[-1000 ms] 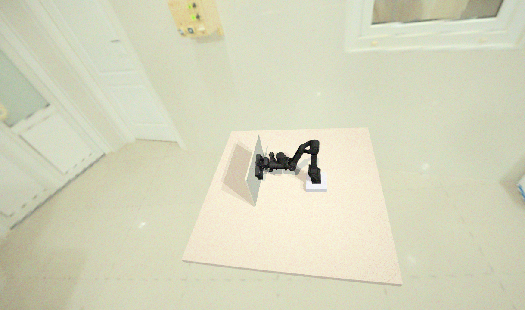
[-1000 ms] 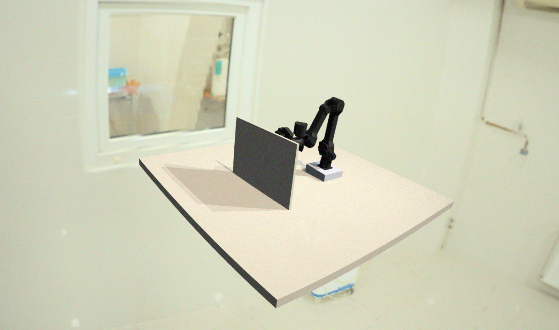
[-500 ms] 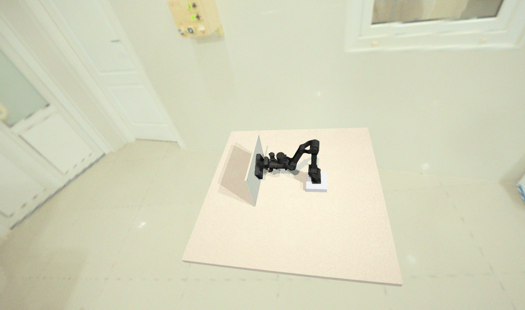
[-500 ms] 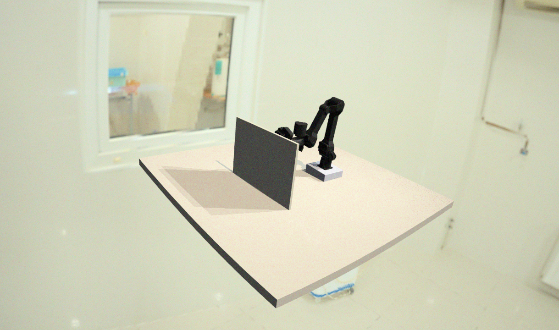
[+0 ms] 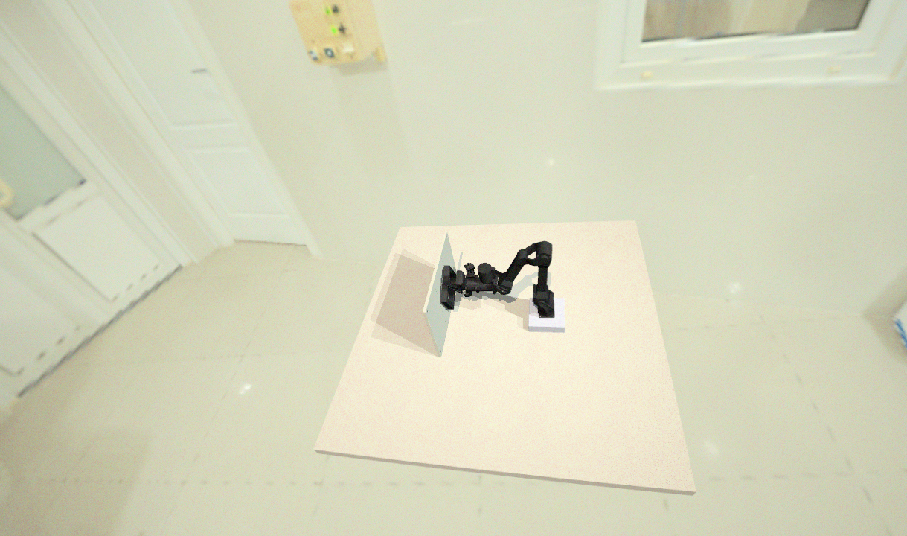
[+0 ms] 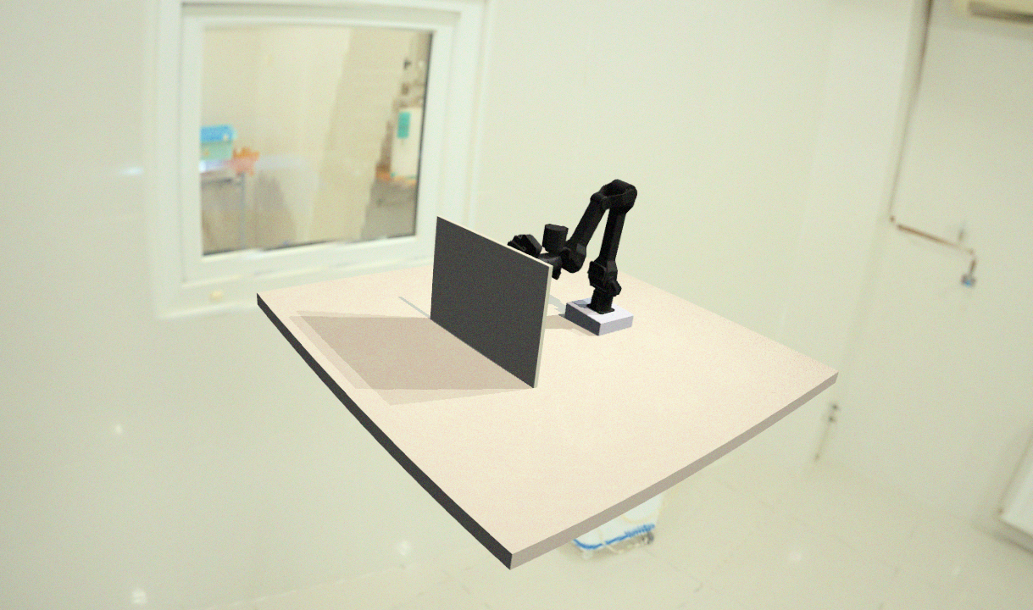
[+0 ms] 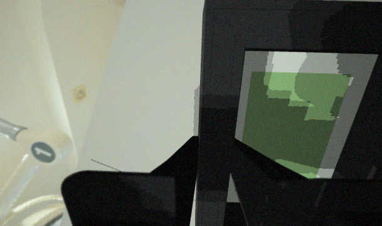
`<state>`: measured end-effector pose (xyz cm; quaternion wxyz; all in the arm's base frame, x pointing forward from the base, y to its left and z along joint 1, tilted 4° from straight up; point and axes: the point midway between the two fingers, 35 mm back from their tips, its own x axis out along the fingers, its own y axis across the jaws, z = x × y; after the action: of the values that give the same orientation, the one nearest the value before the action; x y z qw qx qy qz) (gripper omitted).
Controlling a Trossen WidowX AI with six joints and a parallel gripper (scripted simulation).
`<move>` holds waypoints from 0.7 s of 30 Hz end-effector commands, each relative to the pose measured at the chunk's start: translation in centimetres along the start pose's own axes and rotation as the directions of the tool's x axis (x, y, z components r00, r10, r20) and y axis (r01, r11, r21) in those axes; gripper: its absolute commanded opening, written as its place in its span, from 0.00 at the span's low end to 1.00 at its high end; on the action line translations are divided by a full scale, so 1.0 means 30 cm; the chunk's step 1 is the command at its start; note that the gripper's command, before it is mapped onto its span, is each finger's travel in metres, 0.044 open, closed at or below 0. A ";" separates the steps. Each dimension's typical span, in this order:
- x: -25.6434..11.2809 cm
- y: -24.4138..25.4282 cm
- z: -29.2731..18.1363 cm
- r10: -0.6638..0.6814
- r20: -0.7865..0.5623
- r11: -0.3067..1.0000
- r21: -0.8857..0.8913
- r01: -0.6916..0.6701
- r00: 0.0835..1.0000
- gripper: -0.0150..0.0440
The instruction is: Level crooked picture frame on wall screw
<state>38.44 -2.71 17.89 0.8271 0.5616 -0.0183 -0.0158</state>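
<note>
The picture frame (image 5: 446,298) (image 7: 220,69) is black, with a grey mat around a green picture. It is at the upright pale panel (image 5: 436,326) (image 6: 489,303) (image 7: 147,72), whose dark back faces the exterior view. My gripper (image 5: 456,281) (image 7: 212,142) is shut on the frame's side bar, at the left in the wrist view, with one finger on each side of it. The frame's upper edge runs nearly straight across the wrist view, but I cannot tell whether it hangs level. The screw and the notched strip are hidden. In the exterior view the panel hides the frame and the fingers.
The arm's base stands on a white block (image 5: 546,325) (image 6: 598,322) on the pale table (image 5: 510,413) (image 6: 580,447), in front of the panel. A thin upright pale strip (image 5: 460,260) shows beside the panel. A thin dark line (image 7: 106,165) slopes across the panel left of the frame.
</note>
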 end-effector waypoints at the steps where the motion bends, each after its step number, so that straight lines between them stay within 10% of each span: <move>1: 0.003 0.010 0.003 0.011 0.001 1.000 -0.004 -0.011 1.000 0.25; 21: 0.003 0.012 0.020 0.011 0.001 1.000 -0.004 -0.011 1.000 0.25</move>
<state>38.41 -3.13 18.05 0.8271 0.5615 -0.0175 -0.0151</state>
